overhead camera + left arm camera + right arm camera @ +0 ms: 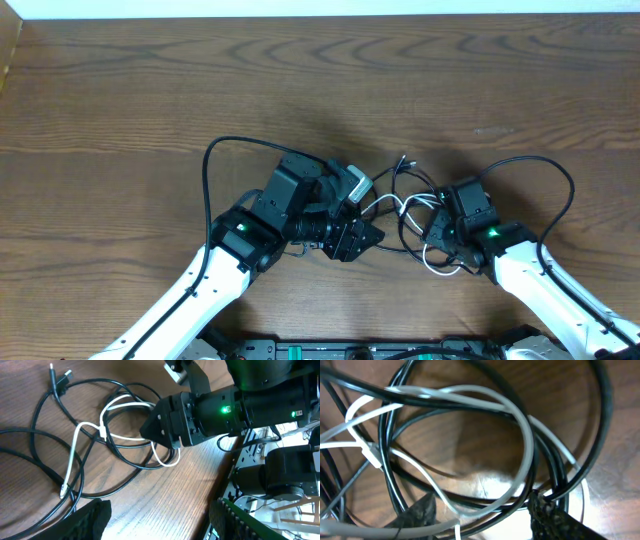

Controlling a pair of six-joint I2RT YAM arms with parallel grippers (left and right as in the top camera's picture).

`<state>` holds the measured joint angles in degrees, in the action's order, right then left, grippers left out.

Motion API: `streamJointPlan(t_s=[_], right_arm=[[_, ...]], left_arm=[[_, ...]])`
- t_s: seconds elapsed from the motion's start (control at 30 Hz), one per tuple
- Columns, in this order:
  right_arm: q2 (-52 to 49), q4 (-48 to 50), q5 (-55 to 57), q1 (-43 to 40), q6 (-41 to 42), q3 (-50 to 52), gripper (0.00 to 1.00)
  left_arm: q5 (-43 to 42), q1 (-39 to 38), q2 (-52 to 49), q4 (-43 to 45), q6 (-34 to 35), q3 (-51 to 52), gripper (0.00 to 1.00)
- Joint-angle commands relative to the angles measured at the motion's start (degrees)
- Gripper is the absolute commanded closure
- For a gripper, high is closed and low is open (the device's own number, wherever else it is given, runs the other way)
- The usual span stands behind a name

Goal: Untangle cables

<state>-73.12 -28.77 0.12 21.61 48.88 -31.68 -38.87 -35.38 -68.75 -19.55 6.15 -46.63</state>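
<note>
left jaws open, empty | right jaws apart over tangle (408, 212) | white cable (529, 445) alone to be pinched, drawn slowly off black cable (605, 415)

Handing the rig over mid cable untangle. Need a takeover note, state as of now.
Left gripper: open, empty, beside the tangle.
Right gripper: open, low over the tangle, loops crossing between its fingers, nothing gripped.
Black cable and white cable: on the table between the arms, looped through each other.
Done: nothing separated.
Left: pull the two apart.
</note>
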Motion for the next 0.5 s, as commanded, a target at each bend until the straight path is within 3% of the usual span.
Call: streamJointPlan(t_s=[0.0,0.07,0.3,0.33,0.37,0.47], right_arm=[[0.04,2.19,2.54,-0.2,-0.59,0.35,0.51],[0.02,3.45,2.56,-0.2,-1.22,0.35,0.58],[0.02,4.85,2.54,-0.17,-1.22,0.35,0.59],[-0.07,5.07,2.82,-0.2,-1.22,0.39,0.68],[-0.22,5.55,3.04,-0.17,-1.22,0.48,0.71],[-1.31,8.74,2.91,-0.13,-1.38,1.18,0.72]], left_arm=[[-0.57,-0.13,-0.04,-0.81,-0.52,0.33,0.31],[-0.57,-0.13,-0.04,-1.14,-0.52,0.33,0.31],[-0.59,-0.13,-0.04,-1.18,-0.5,0.33,0.31],[-0.61,-0.13,-0.04,-1.18,-0.5,0.33,0.31],[-0.59,-0.13,-0.04,-1.18,-0.5,0.33,0.31],[-0.59,-0.13,-0.04,-1.18,-0.5,0.33,0.31]])
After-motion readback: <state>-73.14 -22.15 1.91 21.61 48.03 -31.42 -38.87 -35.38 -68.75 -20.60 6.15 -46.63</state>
